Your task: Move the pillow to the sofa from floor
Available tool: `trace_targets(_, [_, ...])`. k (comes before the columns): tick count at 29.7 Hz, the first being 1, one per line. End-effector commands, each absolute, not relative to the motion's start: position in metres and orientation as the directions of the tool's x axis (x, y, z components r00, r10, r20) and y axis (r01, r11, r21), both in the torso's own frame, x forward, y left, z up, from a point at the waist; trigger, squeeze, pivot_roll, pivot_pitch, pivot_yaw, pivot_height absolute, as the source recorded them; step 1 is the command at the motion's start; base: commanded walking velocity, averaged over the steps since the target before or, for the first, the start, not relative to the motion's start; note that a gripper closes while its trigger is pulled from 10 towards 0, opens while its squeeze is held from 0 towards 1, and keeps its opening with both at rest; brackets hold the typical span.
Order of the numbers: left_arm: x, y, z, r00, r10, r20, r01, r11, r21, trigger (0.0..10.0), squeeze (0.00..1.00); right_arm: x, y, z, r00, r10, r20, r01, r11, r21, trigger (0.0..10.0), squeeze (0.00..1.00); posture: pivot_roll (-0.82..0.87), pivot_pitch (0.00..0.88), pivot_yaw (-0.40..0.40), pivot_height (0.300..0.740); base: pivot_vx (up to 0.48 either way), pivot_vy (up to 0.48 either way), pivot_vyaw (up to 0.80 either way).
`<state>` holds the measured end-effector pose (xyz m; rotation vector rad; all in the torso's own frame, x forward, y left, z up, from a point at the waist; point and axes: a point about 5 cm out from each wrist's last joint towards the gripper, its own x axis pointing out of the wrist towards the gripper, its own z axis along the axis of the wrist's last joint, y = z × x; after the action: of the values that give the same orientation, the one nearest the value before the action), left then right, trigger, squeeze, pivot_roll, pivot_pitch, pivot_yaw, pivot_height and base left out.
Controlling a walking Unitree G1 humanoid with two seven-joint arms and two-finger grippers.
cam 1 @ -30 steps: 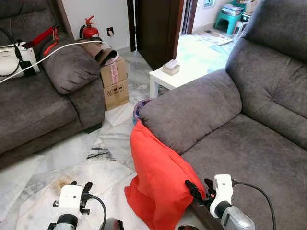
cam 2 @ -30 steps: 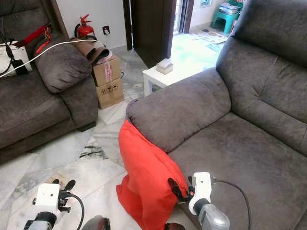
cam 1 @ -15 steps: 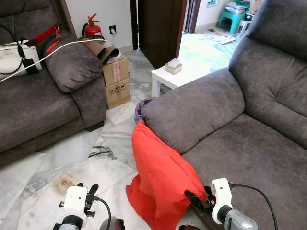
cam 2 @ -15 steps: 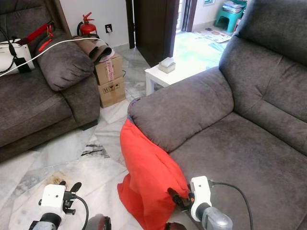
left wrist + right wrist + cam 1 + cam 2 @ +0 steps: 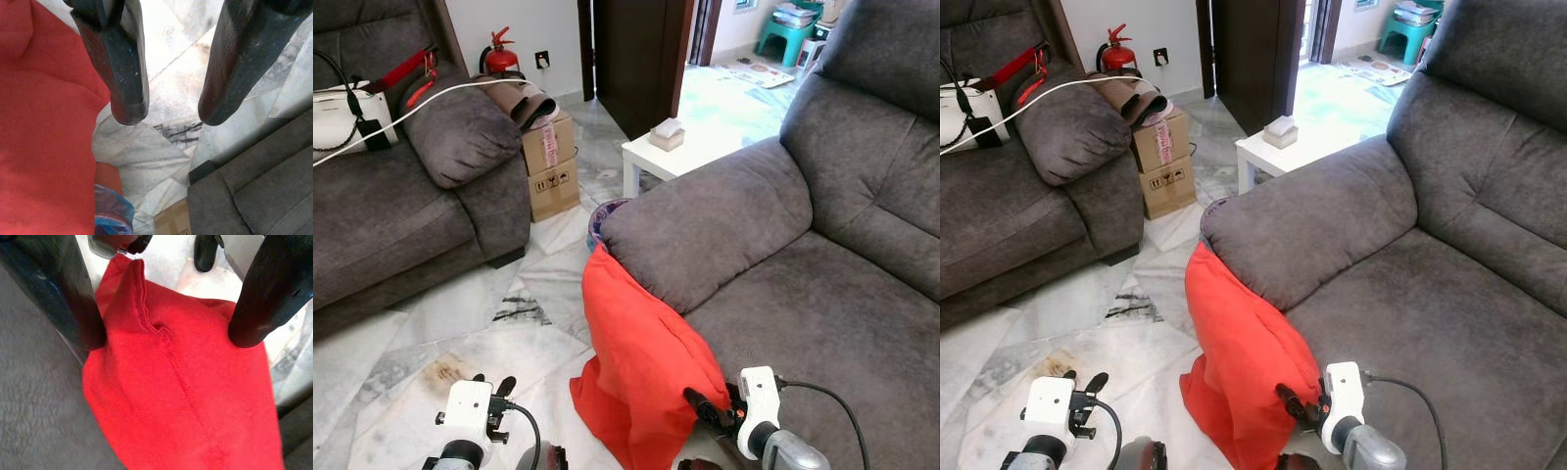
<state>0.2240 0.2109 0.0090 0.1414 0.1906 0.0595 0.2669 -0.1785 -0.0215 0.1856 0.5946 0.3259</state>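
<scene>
A red pillow (image 5: 641, 362) stands on the marble floor, leaning against the armrest of the grey sofa (image 5: 803, 294) on my right. My right gripper (image 5: 710, 403) is low at the pillow's lower right edge, by the sofa's front. In the right wrist view its fingers (image 5: 73, 293) are wide open, with the pillow's seamed edge (image 5: 176, 382) between them. My left gripper (image 5: 492, 384) hovers open over the floor, to the left of the pillow. The left wrist view shows bare marble between its fingers (image 5: 129, 88) and the pillow (image 5: 44, 122) off to one side.
A second grey sofa (image 5: 401, 196) lines the left side, with stacked cardboard boxes (image 5: 548, 166) beside it. A white side table (image 5: 675, 157) and a bin with a blue bag (image 5: 602, 211) stand behind the armrest. Open marble floor (image 5: 460, 323) lies between the sofas.
My right gripper has edged left, closer onto the pillow's lower edge. The camera shifted slightly at first. The pillow and my left gripper stay where they were.
</scene>
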Motion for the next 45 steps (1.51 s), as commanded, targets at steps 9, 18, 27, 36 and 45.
trace_targets(9, [0.221, 0.210, 0.008, 0.976, 0.075, -0.202, -0.047, 0.989, 0.140, 10.0, 0.00, 0.264, -0.157, -0.027, 0.774, 0.368, -0.516, -0.208, 0.916, 0.342, 10.0, 0.00, 0.08, 0.158, -0.003, 0.622, 0.000, 0.000, 0.00])
trace_targets(18, [0.222, 0.208, 0.010, 0.979, 0.069, -0.194, -0.043, 0.990, 0.137, 10.0, 0.00, 0.276, -0.153, -0.018, 0.842, 0.320, -0.434, -0.091, 0.877, 0.471, 0.0, 0.00, 0.10, 0.159, -0.009, 0.622, 0.000, 0.000, 0.00])
trace_targets(27, [0.223, 0.208, 0.011, 0.979, 0.068, -0.191, -0.041, 0.989, 0.141, 10.0, 0.00, 0.275, -0.155, -0.018, 0.840, 0.322, -0.438, -0.103, 0.885, 0.453, 0.0, 0.00, 0.10, 0.161, -0.009, 0.622, 0.000, 0.000, 0.00])
trace_targets(36, [0.223, 0.207, 0.012, 0.980, 0.058, -0.190, -0.030, 0.989, 0.147, 10.0, 0.00, 0.274, -0.156, -0.018, 0.844, 0.321, -0.429, -0.098, 0.879, 0.466, 0.0, 0.00, 0.10, 0.161, -0.008, 0.622, 0.000, 0.000, 0.00])
trace_targets(45, [0.225, 0.206, 0.013, 0.982, 0.056, -0.183, -0.030, 0.989, 0.144, 10.0, 0.00, 0.276, -0.155, -0.017, 0.843, 0.331, -0.425, -0.110, 0.878, 0.465, 0.0, 0.00, 0.10, 0.162, -0.010, 0.622, 0.000, 0.000, 0.00])
